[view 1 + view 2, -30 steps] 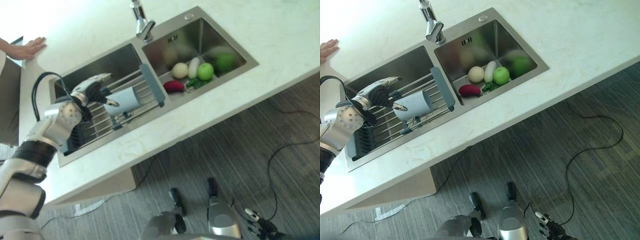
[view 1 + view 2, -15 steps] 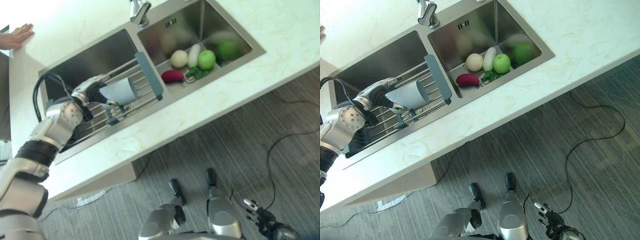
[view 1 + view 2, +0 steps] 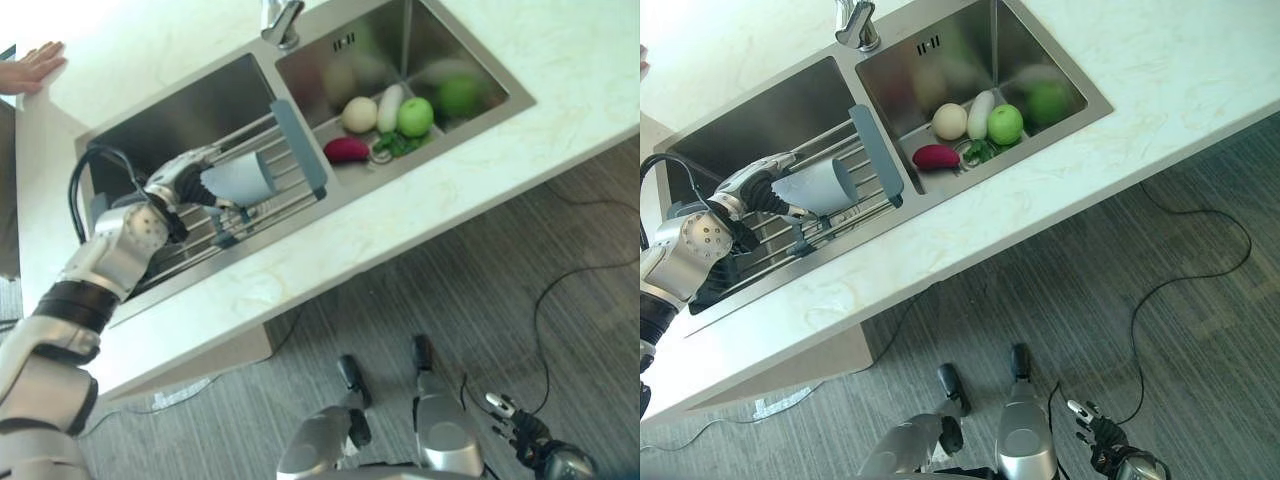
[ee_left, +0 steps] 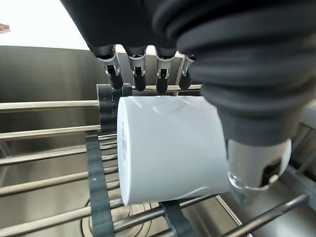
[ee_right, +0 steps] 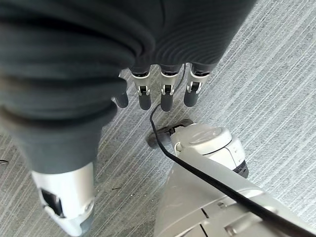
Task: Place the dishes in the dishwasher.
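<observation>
left robot hand (image 3: 178, 183) open around pale cup (image 4: 168, 148), above sink rack (image 3: 255, 215)

The left robot hand (image 3: 186, 185) reaches forward with fingers and thumb spread open, while the right robot hand (image 3: 1102, 440) hangs low, fingers relaxed.

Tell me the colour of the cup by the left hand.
The cup is white, clearest in the left wrist view.

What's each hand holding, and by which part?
Left hand holds nothing yet; it is open around the white cup, over the sink rack. Right hand holds nothing.
</observation>
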